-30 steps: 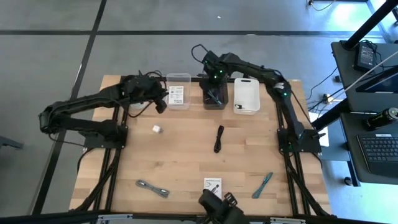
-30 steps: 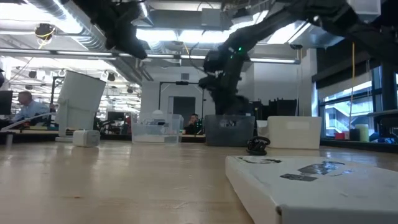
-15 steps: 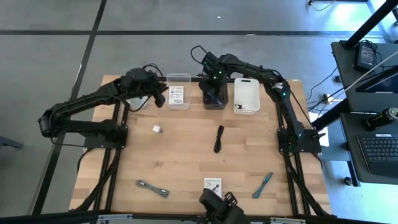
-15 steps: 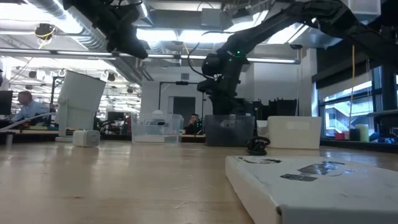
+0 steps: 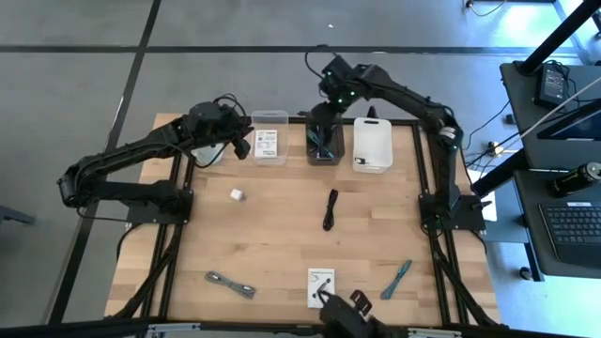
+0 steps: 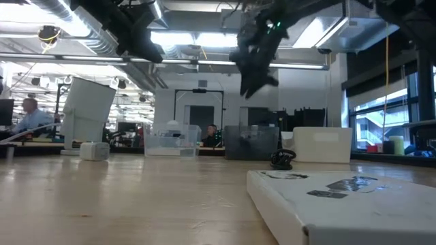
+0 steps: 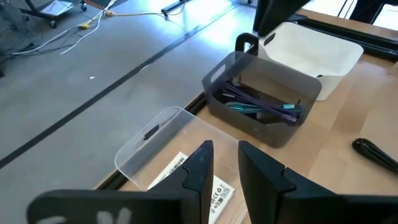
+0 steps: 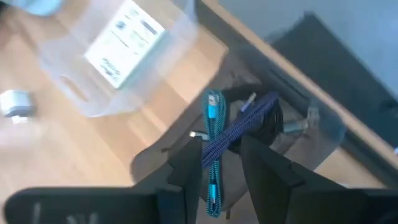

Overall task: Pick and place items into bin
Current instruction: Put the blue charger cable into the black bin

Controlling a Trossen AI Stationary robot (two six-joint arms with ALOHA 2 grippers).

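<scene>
On the far left of the wooden tabletop (image 5: pixel 282 235), the left gripper (image 5: pixel 238 147) hovers beside the clear bin (image 5: pixel 269 137), its fingers a narrow gap apart and holding nothing. That bin has one white box (image 7: pixel 208 190) with black print lying flat inside, so this arm probably waits here for its next pick. A small white block (image 5: pixel 238 194) sits just ahead of it.

In the middle, the dark grey bin (image 5: pixel 323 143) carries a bundle of purple and teal cables (image 8: pixel 233 134). The right gripper (image 5: pixel 329 83) hangs above this bin's far edge, slightly open and empty.

To its right stands the white bin (image 5: pixel 372 143); a small dark item lies inside.

The remaining items lie loose: a grey strip (image 5: pixel 230 283) near the front left, a second white box (image 5: pixel 321 281) at front centre, a black cable coil (image 5: pixel 331 208) mid-table, and a teal cable bundle at front right.
</scene>
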